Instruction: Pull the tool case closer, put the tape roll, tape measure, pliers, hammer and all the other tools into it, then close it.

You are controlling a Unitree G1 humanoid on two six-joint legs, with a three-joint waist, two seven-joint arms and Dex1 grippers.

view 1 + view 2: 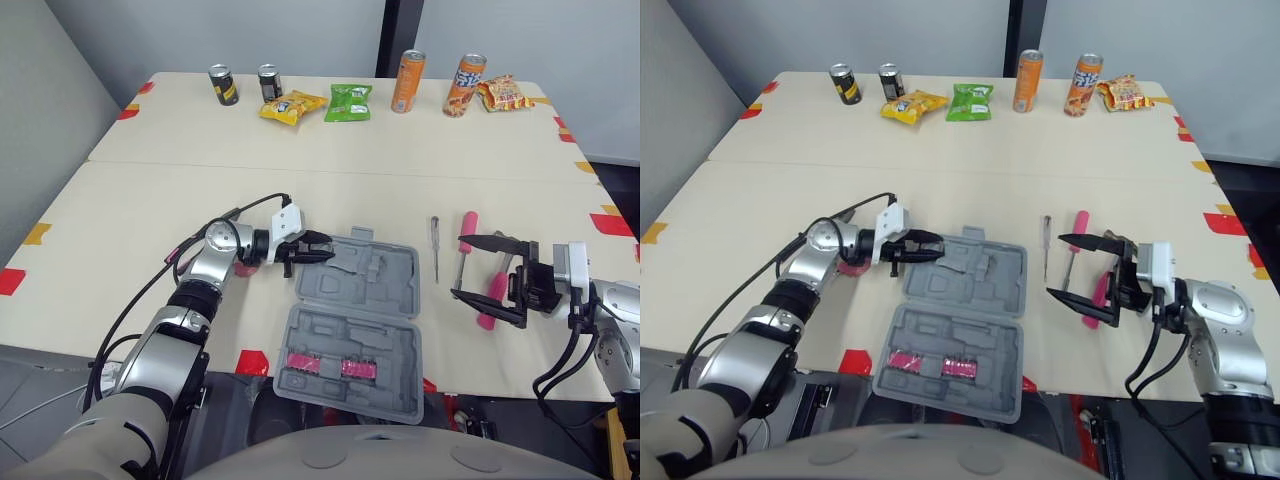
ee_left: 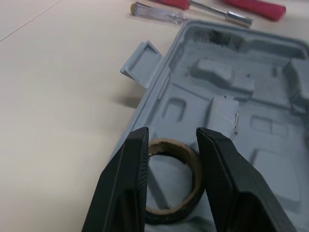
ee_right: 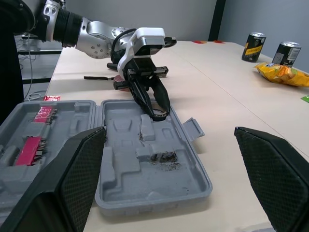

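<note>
**A:** One broad table [image 1: 150, 200], with the open tool case [image 1: 360, 330] at its 6 o'clock edge. What's the step?

**B:** Stowing the roll, I'd say. The right gripper [image 1: 462, 266] hangs off the case's 3 o'clock side, jaws wide and empty. The left gripper [image 1: 318, 247] is over the case's 10 o'clock corner, jaws clamped on the tape roll [image 2: 166, 211].

**A:** How to do it well?

**B:** Lower it until the roll lies flat in a pocket, clear of ridges and rim, then let go. If it's left perched, the case likely won't shut.

**A:** What do the views add?

**B:** The left wrist view shows the moulded pockets right under the roll. The right wrist view gives it side-on, low over the tray, though whether it's touching I can't tell. The head views place the screwdriver [image 1: 435, 250] at the case's 3 o'clock, outside it.
</note>
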